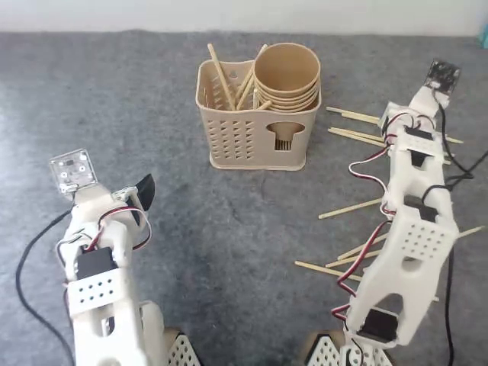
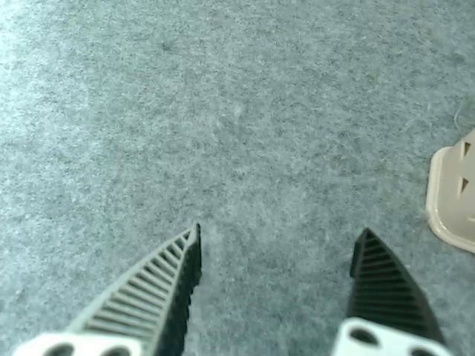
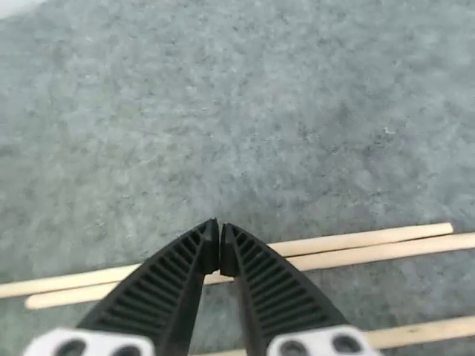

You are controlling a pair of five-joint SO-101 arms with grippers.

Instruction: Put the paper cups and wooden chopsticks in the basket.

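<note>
- My right claw [image 3: 220, 236] is clenched, tips pressed together, with nothing visibly caught between them.
- It hangs right over a pair of chopsticks [image 3: 356, 245] lying side by side on the grey desk [image 1: 191, 229]. I cannot tell whether the tips touch the wood.
- Key relation: the pair's long axis runs along the line on which my jaws part, not across it. My judgement is that the claw must release and the wrist must turn before it can close across a stick.
- From the high view, this pair lies to the right of the basket [image 1: 236, 137], pointing roughly towards it. My right arm stretches over it, so the right arm is clearly the nearer one.
- More loose chopsticks [image 1: 351, 207] are scattered on the desk along that same arm, closer to its base.
- My left claw [image 2: 282, 233] is released, jaws wide apart over bare desk, grasping nothing. It is well apart from every loose stick, with one corner of the basket near it.
- The paper cups [image 1: 287, 72] are stacked in the basket's right compartment, and several standing chopsticks [image 1: 229, 84] lean in its left one.
- Judged progress: the cups are done and the sticks are partly done.
- I can read no writing or label on the basket or cups.
</note>
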